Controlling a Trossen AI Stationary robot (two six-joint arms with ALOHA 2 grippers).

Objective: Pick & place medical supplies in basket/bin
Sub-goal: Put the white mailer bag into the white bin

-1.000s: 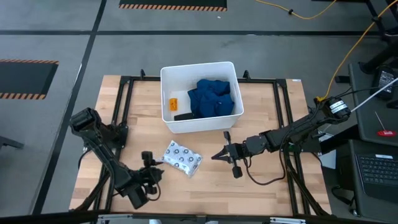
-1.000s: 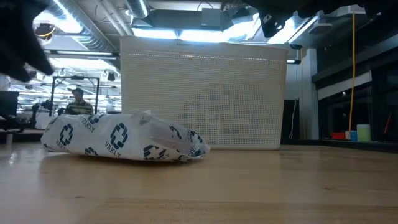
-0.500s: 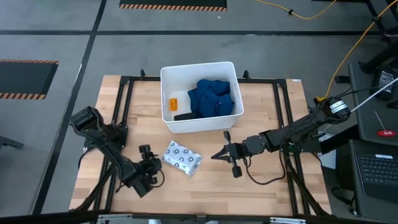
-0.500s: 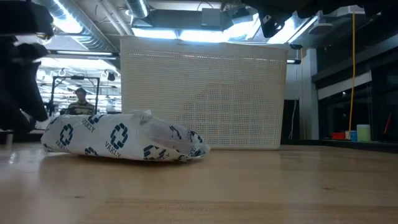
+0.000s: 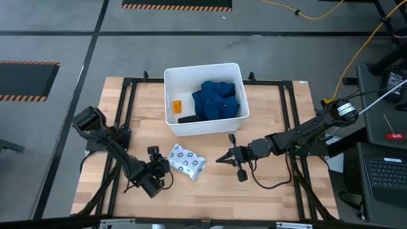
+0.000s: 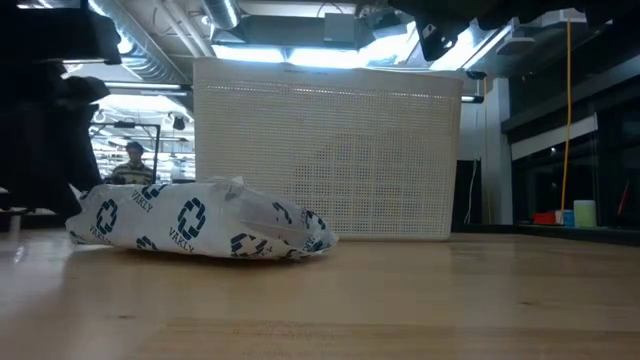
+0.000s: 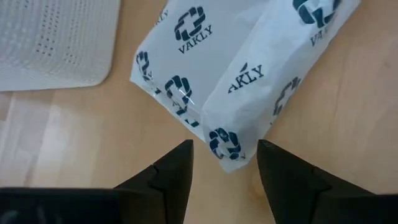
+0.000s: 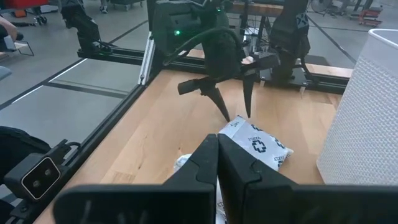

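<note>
The white packet with dark printed marks (image 5: 186, 160) lies flat on the wood table in front of the white tub (image 5: 168, 95). In the tub lie the dark-blue cloth (image 5: 219, 100), the orange bottle (image 5: 177, 105) and the black oblong (image 5: 186, 119). My left gripper (image 5: 166, 164) is open at the packet's left end. In the left wrist view, a corner of the packet (image 7: 224, 146) shows between the fingers (image 7: 174, 171), without touching them. My right gripper (image 5: 218, 159) is shut and hovers to the right of the packet.
The tub (image 6: 330, 160) stands right behind the packet (image 6: 200, 225), toward the table's far side. A black frame (image 5: 127, 86) runs round the table top. Bare wood lies near the table's front edge. A person (image 6: 128, 160) shows far off in the room.
My left gripper has moved toward the table's right and a little toward its far edge, up to the packet's left end, staying open. The packet and my right arm have kept still.
</note>
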